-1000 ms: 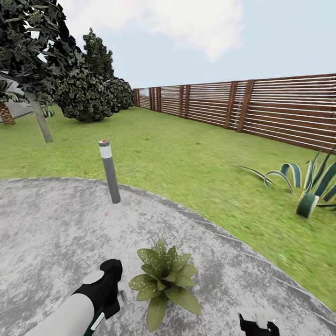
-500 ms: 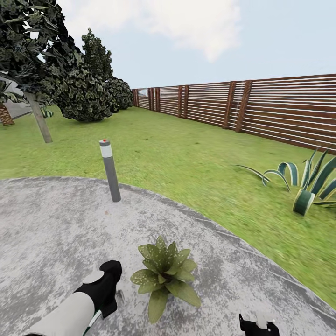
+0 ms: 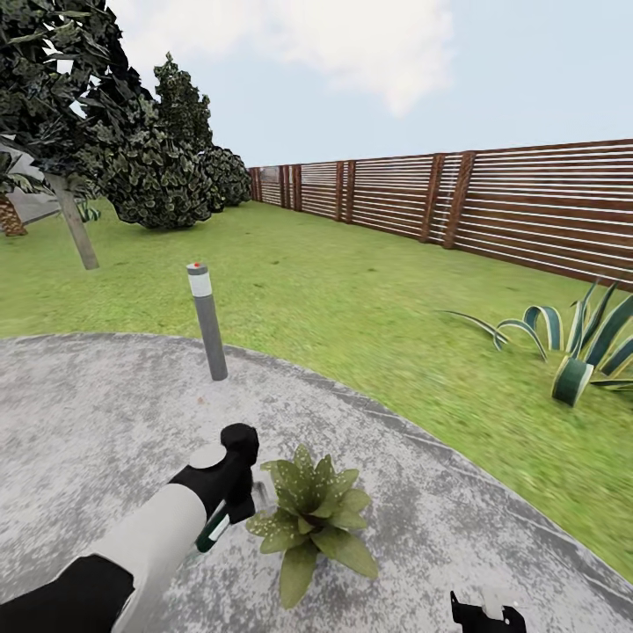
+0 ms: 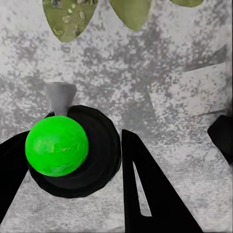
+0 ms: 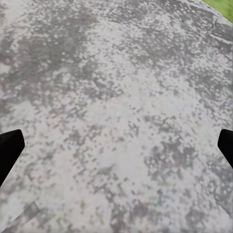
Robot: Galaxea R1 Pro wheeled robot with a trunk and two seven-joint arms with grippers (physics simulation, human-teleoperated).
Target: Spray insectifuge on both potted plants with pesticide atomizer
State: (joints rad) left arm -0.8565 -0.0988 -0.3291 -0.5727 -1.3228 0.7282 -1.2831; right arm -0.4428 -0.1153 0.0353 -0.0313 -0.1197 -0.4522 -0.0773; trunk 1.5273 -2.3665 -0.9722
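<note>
From the head camera, your left pincer point(image 3: 236, 492) sits just beside the potted plant point(image 3: 312, 519) on the grey patio point(image 3: 105, 413), its black wrist nearly touching the speckled leaves on that side; a slip of green and white shows under the wrist, probably the pesticide atomizer point(image 3: 214, 527), though you cannot read the fingers from here. The right pincer point(image 3: 486, 613) shows as a black tip at the frame's lower edge, well apart from the plant, with the bollard light point(image 3: 207, 321), lawn, striped agave point(image 3: 580, 347) and fence point(image 3: 492, 207) far beyond both. In the left wrist camera the pincer is closed on the atomizer point(image 4: 65, 145): you see a bright green ball on a black round body with a grey nozzle point(image 4: 60, 97) ahead of the fingers, aimed towards the plant's leaf tips point(image 4: 68, 14). Judge it a light, rigid plastic bottle with a smooth, rounded, possibly slippery shell, so hold it at the dark body below the ball, firmly but without crushing, and leave the nozzle unobstructed. In the right wrist camera the black fingertips point(image 5: 9, 148) stand wide apart over bare paving, holding nothing.
</note>
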